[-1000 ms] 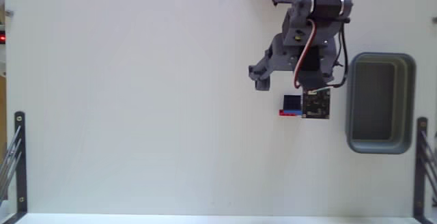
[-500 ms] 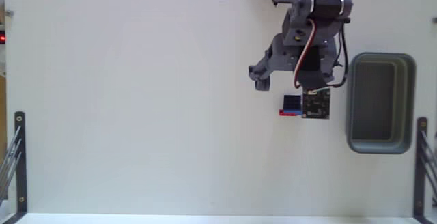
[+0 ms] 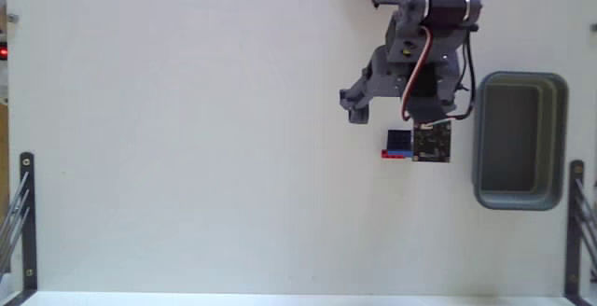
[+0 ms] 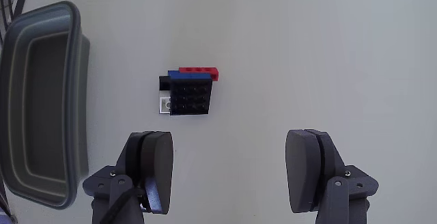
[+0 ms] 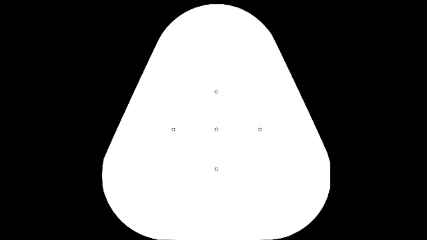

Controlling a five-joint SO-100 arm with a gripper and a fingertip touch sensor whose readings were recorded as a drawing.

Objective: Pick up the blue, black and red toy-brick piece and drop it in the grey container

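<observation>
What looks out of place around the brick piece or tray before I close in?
Nothing stands out. The toy-brick piece sits flat on the table, intact, apart from the grey container, which is upright and shows nothing inside. In the wrist view the pincer is open, short of the piece and touching nothing.

Grey printed arm (image 3: 410, 59), red-white servo cable (image 3: 417, 63), rounded gripper (image 4: 232, 173) fingers (image 4: 156, 169)
</observation>
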